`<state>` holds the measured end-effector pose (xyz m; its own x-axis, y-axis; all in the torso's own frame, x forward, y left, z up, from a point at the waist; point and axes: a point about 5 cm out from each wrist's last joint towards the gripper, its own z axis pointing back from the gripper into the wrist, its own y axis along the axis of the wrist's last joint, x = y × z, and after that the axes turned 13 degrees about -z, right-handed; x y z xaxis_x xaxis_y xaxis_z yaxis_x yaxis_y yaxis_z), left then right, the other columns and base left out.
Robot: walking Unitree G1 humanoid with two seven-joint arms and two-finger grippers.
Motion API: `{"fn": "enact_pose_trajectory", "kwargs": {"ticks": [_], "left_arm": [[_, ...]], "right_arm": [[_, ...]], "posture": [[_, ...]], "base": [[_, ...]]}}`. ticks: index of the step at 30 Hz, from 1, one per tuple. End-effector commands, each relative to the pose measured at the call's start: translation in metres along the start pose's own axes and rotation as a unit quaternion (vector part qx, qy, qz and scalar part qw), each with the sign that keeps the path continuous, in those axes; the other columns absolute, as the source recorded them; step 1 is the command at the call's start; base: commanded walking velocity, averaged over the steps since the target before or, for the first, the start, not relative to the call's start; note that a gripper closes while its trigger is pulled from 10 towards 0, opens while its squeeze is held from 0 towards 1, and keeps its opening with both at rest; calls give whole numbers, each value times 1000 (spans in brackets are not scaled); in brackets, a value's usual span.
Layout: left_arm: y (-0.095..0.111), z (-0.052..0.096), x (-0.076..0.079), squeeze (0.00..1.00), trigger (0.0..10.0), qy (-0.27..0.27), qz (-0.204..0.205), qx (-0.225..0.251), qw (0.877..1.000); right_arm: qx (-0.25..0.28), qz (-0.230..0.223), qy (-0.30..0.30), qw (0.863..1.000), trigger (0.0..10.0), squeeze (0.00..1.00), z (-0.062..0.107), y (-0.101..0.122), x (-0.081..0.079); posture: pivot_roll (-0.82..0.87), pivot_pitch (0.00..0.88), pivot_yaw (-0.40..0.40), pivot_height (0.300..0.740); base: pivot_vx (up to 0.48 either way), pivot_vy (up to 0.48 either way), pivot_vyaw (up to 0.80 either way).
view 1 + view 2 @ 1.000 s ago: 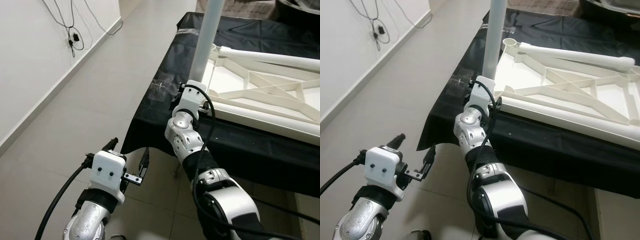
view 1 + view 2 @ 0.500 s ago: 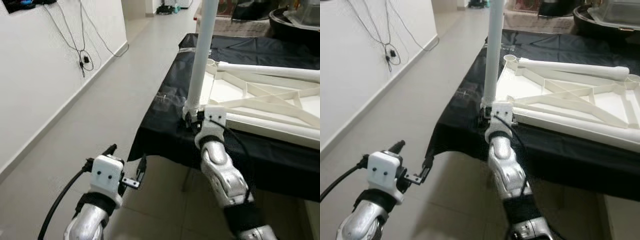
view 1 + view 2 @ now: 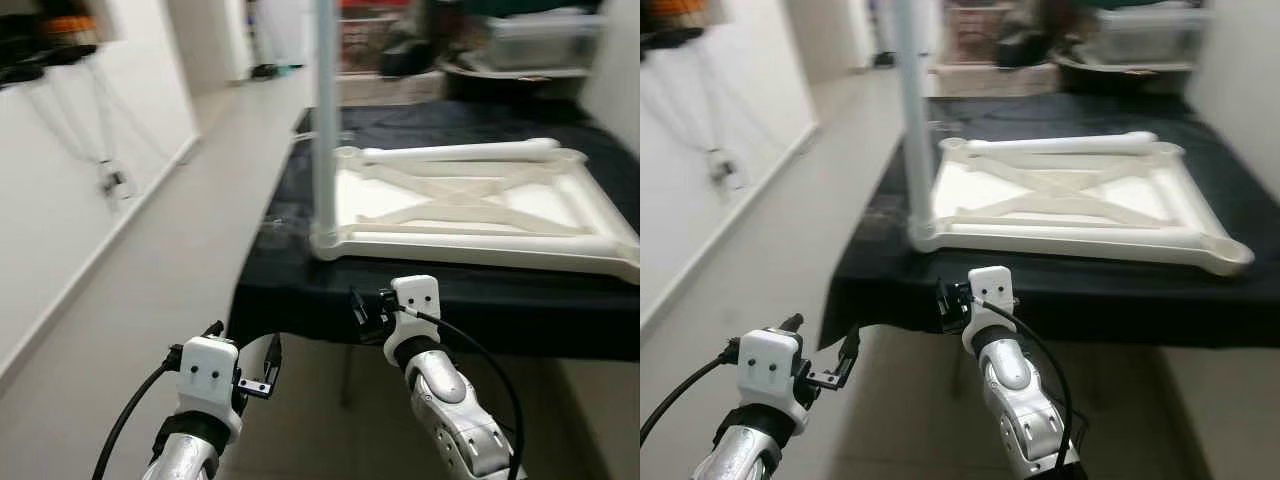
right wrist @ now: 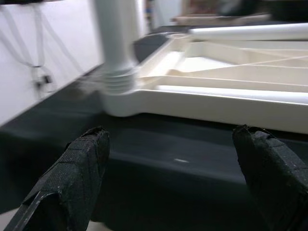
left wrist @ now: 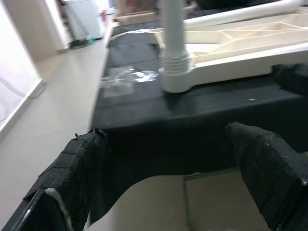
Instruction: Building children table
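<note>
Both pincers hung in front of the table edge with nothing between their fingers. Right gripper (image 4: 171,178), on its silver arm, sat just short of the near edge of the black cloth-covered table (image 3: 1120,290), its two long black fingers (image 4: 77,178) spread wide apart; in the right wrist view the gap between them framed the cloth's edge. Beyond and above that gripper lay the cream plastic tabletop frame (image 3: 1070,215), upside down on the cloth, its cross-braced underside facing up. At the frame's corner nearest this gripper, slightly toward the robot's left, a white round leg (image 3: 912,120) stood upright, screwed into the corner socket (image 4: 118,98). A second white leg (image 3: 460,151) lay flat along the frame's far side, well apart from both grippers. Left gripper (image 5: 178,183) hovered about as high and further left over the pale tiled floor (image 3: 150,270), fingers likewise parted and empty, pointing toward the table's corner with the upright leg ahead of it.
</note>
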<state>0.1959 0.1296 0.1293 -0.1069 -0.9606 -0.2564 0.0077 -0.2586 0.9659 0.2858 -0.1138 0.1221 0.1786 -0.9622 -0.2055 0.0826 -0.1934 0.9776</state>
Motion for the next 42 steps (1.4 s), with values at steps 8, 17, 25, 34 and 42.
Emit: {"fn": "enact_pose_trajectory", "kwargs": {"ticks": [8, 17, 25, 34, 42], "left_arm": [[-8, 1, -8, 0, 10000, 37, -13, -15, 999], [12, -3, -51, 0, 10000, 180, -54, 12, 982], [17, 2, -83, 0, 10000, 265, -73, 12, 961], [20, 6, -94, 0, 10000, 298, -89, 11, 950], [26, 16, -121, 0, 10000, 372, -106, 6, 922]], "right_arm": [[-12, 5, 26, 1000, 10000, 0, 2, -4, -6], [33, 11, -9, 999, 10000, 0, -17, 19, 16], [58, 7, -65, 996, 10000, 0, -33, 38, 38], [67, 2, -75, 995, 10000, 0, -34, 41, 40], [77, -9, -86, 993, 10000, 0, -40, 42, 39]], "posture": [[7, 3, 21, 740], [-15, 3, -11, 740], [-41, 12, 6, 740], [-29, 12, 8, 740], [22, 11, 4, 740]], "base": [[0, 0, -359], [0, 0, 0], [0, 0, -125], [0, 0, 0], [0, 0, -300]]}}
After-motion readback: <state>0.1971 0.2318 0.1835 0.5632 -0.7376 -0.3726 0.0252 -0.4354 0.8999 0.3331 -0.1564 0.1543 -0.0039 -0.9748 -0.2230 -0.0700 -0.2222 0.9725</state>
